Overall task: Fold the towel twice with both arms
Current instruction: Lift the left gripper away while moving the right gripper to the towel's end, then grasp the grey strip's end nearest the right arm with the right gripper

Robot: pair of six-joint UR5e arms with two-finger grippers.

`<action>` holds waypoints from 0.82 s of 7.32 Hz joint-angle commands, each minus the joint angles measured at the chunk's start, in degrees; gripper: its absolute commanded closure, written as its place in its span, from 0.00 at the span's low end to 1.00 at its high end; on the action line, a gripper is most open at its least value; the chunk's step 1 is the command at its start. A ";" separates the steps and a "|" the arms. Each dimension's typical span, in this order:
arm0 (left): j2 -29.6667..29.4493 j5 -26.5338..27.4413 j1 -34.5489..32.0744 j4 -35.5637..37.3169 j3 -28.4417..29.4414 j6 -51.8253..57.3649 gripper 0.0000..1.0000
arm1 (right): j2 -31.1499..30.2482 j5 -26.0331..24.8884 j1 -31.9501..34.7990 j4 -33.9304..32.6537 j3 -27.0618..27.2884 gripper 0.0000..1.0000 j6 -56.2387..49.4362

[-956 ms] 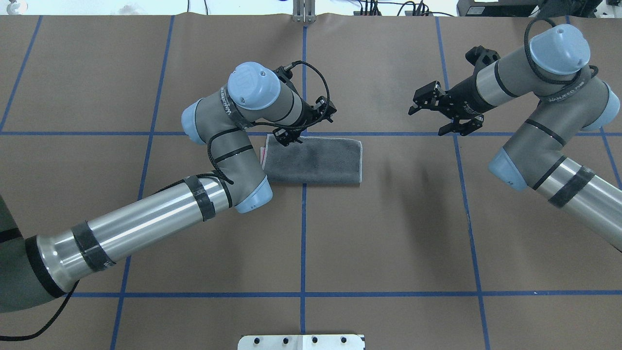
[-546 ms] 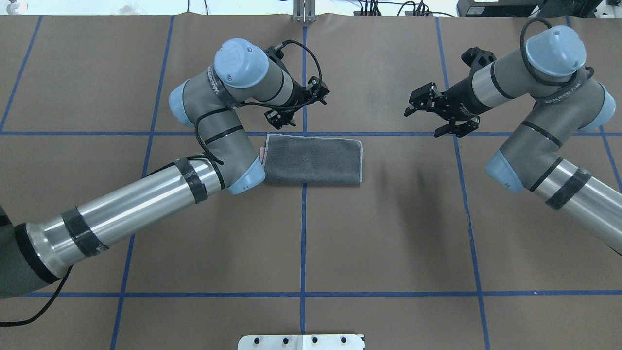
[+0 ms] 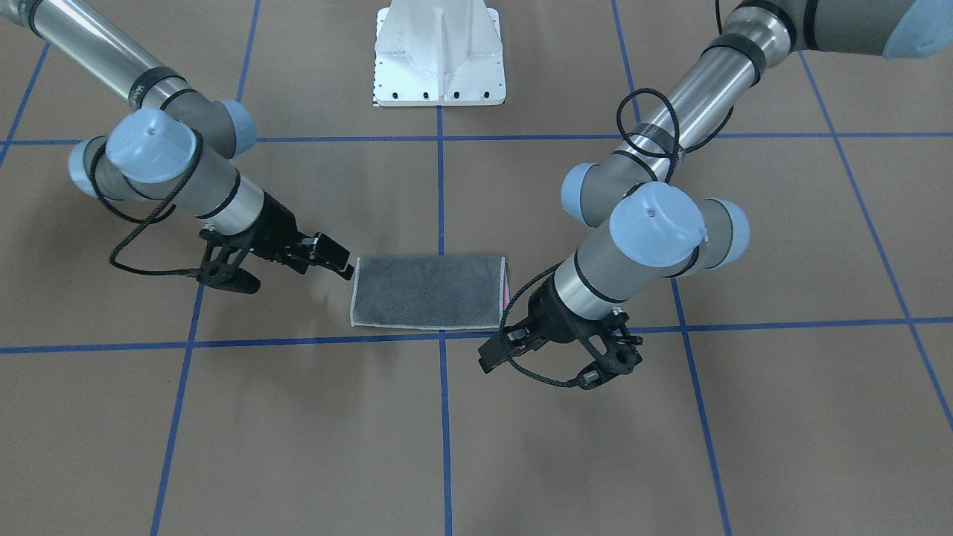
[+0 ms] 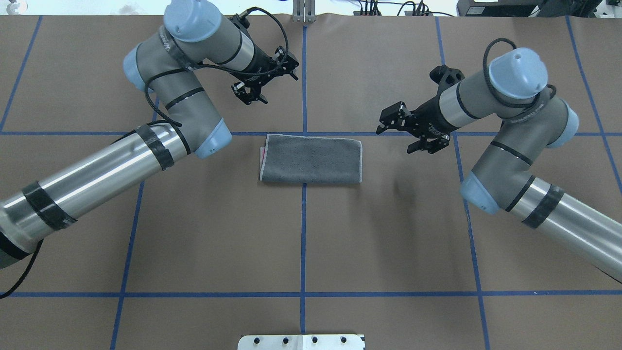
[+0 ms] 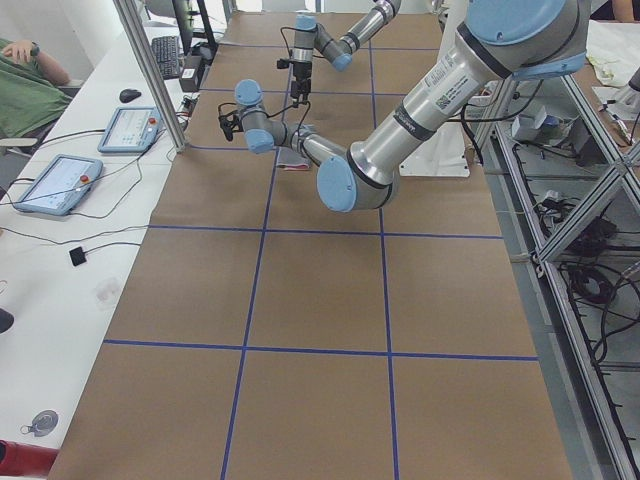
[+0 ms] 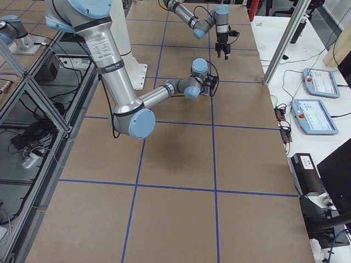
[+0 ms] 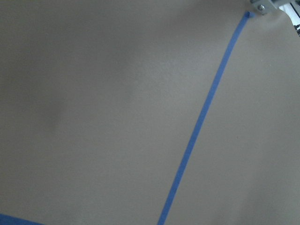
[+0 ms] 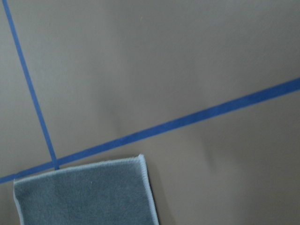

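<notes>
Since the towel [image 4: 311, 159] already lies as a single-folded dark grey rectangle at the middle of the table [image 4: 388, 233], what matters for the second fold is how its long axis runs. That axis goes left to right, straddling the central blue line [image 4: 303, 233], with the two short ends facing my two arms. A thin pink sliver [image 4: 263, 154] peeks out at the left short end, which I take to be the open side of the first fold. My right gripper [image 4: 406, 132] is the nearer one. It hangs just off the towel's far right corner with its jaws spread wide and nothing between them, and its wrist camera shows that stitched corner directly below. My left gripper [image 4: 266, 80] is also spread and empty, but it sits well beyond the far left corner, out over bare paper, and its wrist camera shows only table and tape. I judge the next fold should carry one short end across to the other along that left-right axis, and my right arm has less ground to cover to reach its end.
</notes>
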 commanded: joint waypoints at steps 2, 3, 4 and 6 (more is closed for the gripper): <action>2.52 -1.62 -1.23 -0.11 -1.95 1.11 0.00 | 2.11 -3.02 -2.62 -5.33 -0.33 0.04 0.45; 2.52 -1.53 -1.23 -0.11 -1.87 1.11 0.00 | 2.11 -3.02 -2.71 -5.51 -1.03 0.03 0.18; 2.52 -1.62 -1.23 -0.11 -1.86 1.11 0.00 | 2.37 -3.02 -3.06 -5.43 -1.12 0.03 0.18; 3.13 -1.53 -1.15 -0.11 -1.78 2.24 0.00 | 2.90 -3.03 -3.23 -5.52 -1.21 0.28 0.53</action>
